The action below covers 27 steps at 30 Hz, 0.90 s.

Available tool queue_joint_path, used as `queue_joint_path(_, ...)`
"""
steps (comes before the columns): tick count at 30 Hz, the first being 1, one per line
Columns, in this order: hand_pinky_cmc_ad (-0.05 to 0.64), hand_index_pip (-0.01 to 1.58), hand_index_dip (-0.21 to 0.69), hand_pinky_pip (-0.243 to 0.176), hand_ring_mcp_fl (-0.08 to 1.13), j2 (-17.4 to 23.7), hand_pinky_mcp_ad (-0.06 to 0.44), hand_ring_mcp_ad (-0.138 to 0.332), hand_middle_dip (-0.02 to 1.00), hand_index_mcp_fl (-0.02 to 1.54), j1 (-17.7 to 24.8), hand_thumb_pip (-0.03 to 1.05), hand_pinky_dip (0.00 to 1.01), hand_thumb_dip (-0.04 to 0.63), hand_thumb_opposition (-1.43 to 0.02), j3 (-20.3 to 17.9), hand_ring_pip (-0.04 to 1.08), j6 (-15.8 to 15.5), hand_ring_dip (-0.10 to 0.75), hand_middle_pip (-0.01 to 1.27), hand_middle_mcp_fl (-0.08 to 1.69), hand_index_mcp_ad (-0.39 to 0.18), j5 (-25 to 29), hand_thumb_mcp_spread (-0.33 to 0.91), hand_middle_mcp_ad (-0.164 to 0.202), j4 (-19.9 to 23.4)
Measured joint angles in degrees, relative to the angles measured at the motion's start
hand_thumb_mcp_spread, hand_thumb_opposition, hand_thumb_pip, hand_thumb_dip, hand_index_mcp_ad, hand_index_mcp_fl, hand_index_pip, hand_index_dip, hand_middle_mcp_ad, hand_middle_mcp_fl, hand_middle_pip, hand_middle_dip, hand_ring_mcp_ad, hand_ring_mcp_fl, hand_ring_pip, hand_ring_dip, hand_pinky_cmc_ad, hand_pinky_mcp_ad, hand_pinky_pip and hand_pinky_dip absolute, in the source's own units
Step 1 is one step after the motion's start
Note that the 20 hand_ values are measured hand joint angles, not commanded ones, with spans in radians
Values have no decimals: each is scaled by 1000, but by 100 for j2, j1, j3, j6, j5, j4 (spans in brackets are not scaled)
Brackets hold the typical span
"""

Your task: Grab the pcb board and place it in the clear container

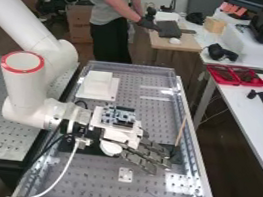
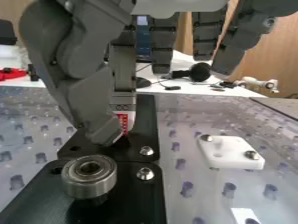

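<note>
High view: the hand [image 1: 143, 160] lies low over the perforated bench [image 1: 88, 175], its fingers [image 1: 153, 154] directed right and slightly toward the near end. The pcb board [image 1: 119, 115] appears at the far side of the palm, left of the fingertips and close to the wrist, above a white support. That support belongs to the hand's own casing.

The governing relation is therefore lateral: the board lies beside and behind the reach of the fingers, not ahead of them. The board is mounted on the back of the hand and moves with it, so no shift of the hand would bring it within the fingers' grasp.

Wrist view: the thumb's tip is bent in to the index fingertip, with no object clasped. Below them are a black plate [image 2: 143, 200], a metal bearing [image 2: 88, 175] and a white bolted plate [image 2: 229, 151].

High view: farther along the bench, left of centre, stands a white block [image 1: 98, 83]. The clear container cannot be identified with confidence.
</note>
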Motion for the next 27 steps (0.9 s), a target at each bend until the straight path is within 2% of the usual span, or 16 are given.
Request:
queue_joint_path(4,316,1538,-24,-75,-2,2,195,222,140,468,-5,679,468,246,-927,0,101,22,31,126,122,-131,-15,429,66,33)
queue_joint_path(12,316,1518,-24,-75,-2,22,195,222,140,508,-11,663,471,236,-941,0,101,27,28,124,140,-136,-24,440,66,68)
queue_joint_path(20,316,1504,-28,-73,0,96,195,218,140,557,-14,661,386,236,-951,-2,99,64,28,124,185,-133,-65,447,66,133)
queue_joint_path(21,316,1504,-28,-59,0,128,199,218,140,557,-13,661,375,236,-951,-8,101,88,33,124,185,-133,-62,447,66,146)
queue_joint_path(27,316,1506,-37,-61,14,378,199,222,140,557,-2,661,346,236,-951,-103,101,194,37,124,204,-133,-18,442,68,190)
